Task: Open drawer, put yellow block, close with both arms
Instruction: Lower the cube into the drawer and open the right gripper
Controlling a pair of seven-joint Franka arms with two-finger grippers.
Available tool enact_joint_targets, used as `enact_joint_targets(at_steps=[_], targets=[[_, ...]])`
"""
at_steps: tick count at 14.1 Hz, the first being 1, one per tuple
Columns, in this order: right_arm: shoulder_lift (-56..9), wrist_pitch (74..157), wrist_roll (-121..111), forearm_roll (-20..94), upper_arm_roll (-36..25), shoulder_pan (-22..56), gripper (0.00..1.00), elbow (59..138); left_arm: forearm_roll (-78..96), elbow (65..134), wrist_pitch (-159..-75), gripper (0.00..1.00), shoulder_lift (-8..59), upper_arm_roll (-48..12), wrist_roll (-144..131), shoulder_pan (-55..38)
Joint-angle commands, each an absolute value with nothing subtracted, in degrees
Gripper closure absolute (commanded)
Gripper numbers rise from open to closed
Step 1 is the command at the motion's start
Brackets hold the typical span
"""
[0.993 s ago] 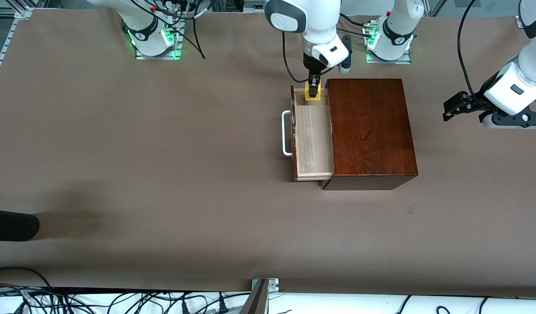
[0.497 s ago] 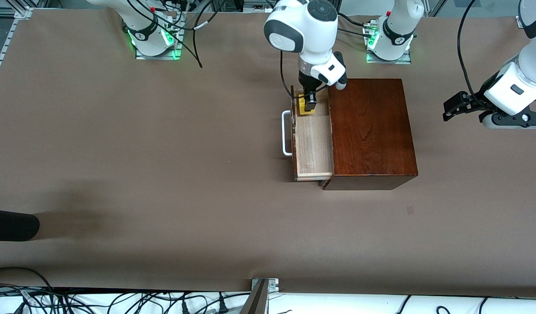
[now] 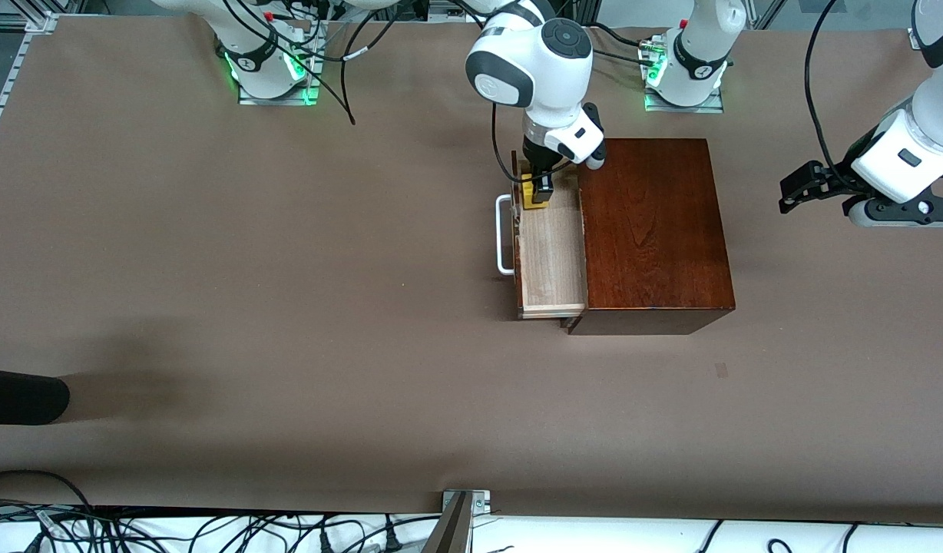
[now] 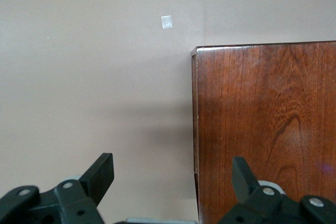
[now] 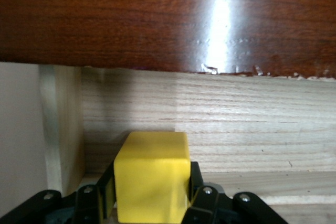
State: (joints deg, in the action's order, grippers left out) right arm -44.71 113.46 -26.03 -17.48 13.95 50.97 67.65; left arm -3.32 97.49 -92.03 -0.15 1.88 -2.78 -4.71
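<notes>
The drawer (image 3: pixel 552 257) stands pulled out of the dark reddish-brown wooden box (image 3: pixel 652 230), its pale tray open and its white handle (image 3: pixel 503 234) toward the right arm's end. My right gripper (image 3: pixel 538 193) is shut on the yellow block (image 3: pixel 530 192) and holds it over the end of the tray nearest the robot bases. In the right wrist view the block (image 5: pixel 152 174) sits between the fingers above the tray floor (image 5: pixel 252 129). My left gripper (image 3: pixel 795 188) is open and empty, waiting in the air past the box at the left arm's end; in the left wrist view (image 4: pixel 173 174) it looks down on the box's corner (image 4: pixel 262 124).
A dark rounded object (image 3: pixel 18 395) pokes in at the table's edge at the right arm's end. Cables (image 3: pixel 210 530) lie along the edge nearest the front camera. A small pale mark (image 3: pixel 721 370) is on the brown cover.
My right gripper has carried the yellow block from the tray's end wall to over the tray and lowered it. The left arm has not moved.
</notes>
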Motion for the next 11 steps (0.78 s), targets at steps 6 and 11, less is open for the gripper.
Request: enact_joint_targets(at_steps=[6, 11], targets=[[-47.6, 112.4, -26.9, -18.1, 13.7, 50.8, 1.00, 64.2, -1.9, 97.6, -91.8, 0.00, -0.4, 1.9, -1.9, -4.7], [-47.0, 110.4, -25.8, -17.7, 13.7, 50.7, 0.00, 63.5, -1.7, 97.6, -91.8, 0.00, -0.4, 1.9, -1.9, -4.7]])
